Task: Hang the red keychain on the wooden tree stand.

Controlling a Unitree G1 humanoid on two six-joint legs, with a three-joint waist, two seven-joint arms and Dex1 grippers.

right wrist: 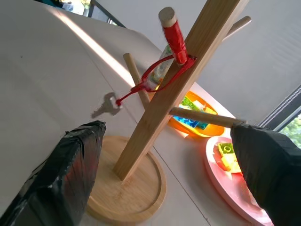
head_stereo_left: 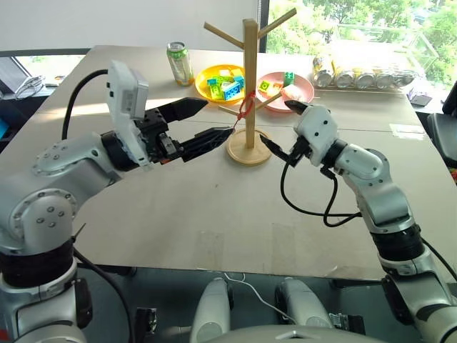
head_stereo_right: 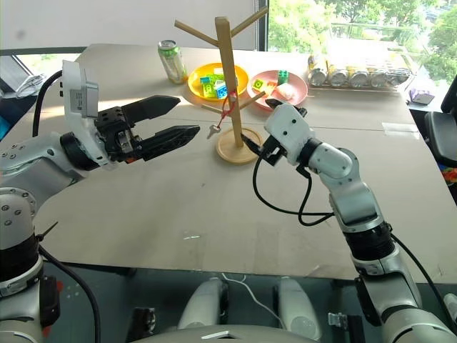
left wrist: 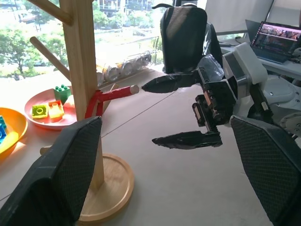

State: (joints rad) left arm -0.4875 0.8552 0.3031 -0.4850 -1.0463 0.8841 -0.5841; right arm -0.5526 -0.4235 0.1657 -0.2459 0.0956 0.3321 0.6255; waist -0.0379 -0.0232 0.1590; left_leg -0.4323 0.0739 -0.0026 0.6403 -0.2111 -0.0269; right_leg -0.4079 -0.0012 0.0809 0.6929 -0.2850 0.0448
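Red keychain [right wrist: 175, 40] hangs looped on a peg of the wooden tree stand [head_stereo_left: 250, 86]. R gripper [left wrist: 181, 110] beside stand, jaws apart, released. L gripper [head_stereo_left: 207, 120] near stand, spread, prob. empty.

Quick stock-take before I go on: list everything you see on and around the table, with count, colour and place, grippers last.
wooden tree stand: one, light wood, mid-table on a round base.
red keychain: one, red, looped over a lower peg of the stand, its cord and a small metal key hanging free.
soda can: one, green and silver, upright at the far side, left of the plates.
yellow plate: one, behind the stand, holding toy bricks.
pink plate: one, right of the yellow plate, holding toy bricks.
clear tray of cans: one, far right edge; number of cans unclear.
laptop: one, screen lit, on a desk beyond the table.
left gripper: black, open, left of the stand.
right gripper: black, open, right of the stand, holding nothing.
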